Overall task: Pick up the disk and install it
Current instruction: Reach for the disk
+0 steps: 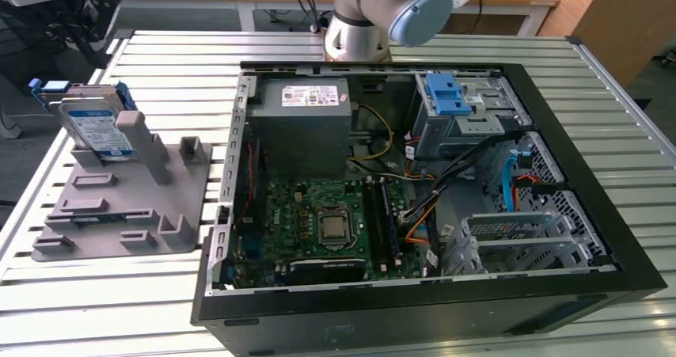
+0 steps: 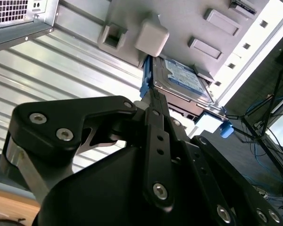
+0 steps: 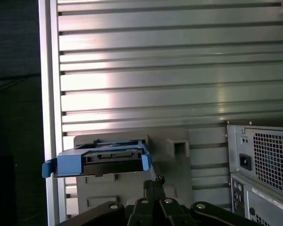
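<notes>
The disk stands on edge in the grey holder at the exterior view's upper left, beside the open computer case. In the first wrist view the gripper hangs near it, jaws pinched together, holding nothing.

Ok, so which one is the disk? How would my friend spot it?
Find the open black computer case on the slatted metal table. At the exterior view's left of it sits a grey holder, with the disk standing on edge in it. It's the only silver slab with a blue-and-white label and blue rails.
</notes>
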You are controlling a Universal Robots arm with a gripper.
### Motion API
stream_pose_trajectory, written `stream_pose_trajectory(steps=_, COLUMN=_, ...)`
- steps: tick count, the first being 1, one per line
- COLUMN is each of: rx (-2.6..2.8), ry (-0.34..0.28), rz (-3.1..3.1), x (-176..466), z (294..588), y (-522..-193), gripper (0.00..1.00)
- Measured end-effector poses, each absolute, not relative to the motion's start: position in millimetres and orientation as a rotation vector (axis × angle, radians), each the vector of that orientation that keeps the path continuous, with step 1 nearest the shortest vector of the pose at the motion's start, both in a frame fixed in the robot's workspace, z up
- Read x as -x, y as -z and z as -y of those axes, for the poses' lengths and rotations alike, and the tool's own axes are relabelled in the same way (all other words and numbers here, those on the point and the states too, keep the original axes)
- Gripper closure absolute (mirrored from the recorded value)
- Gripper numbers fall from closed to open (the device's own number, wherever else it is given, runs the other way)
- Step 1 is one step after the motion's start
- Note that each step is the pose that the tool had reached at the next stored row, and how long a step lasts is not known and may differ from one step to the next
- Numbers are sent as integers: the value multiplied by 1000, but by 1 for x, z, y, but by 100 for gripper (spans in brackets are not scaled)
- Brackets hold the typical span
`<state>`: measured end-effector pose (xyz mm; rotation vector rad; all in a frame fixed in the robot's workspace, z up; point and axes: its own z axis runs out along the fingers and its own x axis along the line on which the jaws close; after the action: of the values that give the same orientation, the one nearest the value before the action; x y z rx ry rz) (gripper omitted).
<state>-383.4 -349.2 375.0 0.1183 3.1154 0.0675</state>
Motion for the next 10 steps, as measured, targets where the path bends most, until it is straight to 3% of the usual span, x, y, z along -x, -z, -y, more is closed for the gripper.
stream_pose_trajectory(steps=10, rx=-118, ry=-67, rz=-3116, x=411, z=345, y=-374, gripper=89)
